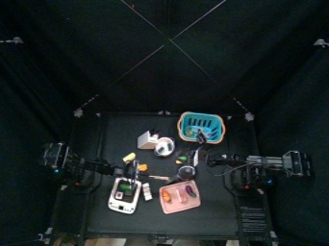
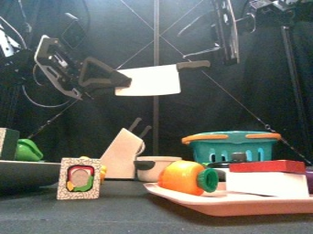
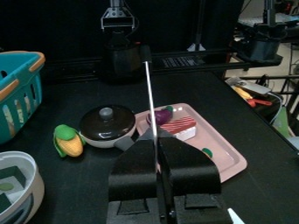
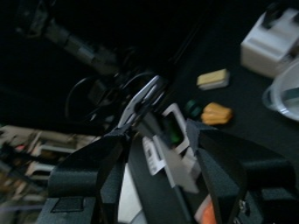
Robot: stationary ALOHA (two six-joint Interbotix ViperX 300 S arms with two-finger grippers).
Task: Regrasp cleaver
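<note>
Upper centre of the front view, the left gripper is clamped on the cleaver by its blade, held level in mid-air, while the right gripper, jaws wide and empty, hangs near the handle; handover not yet made.

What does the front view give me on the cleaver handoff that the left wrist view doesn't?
Front view only: the steel cleaver's flat blade side-on, held level in the air by the left gripper, its dark handle pointing at the right gripper, which hangs apart with open jaws.

Left wrist view only: the small black lidded pot and the pink tray seen from above.

Both: the left gripper shut on the cleaver, and the teal basket.
</note>
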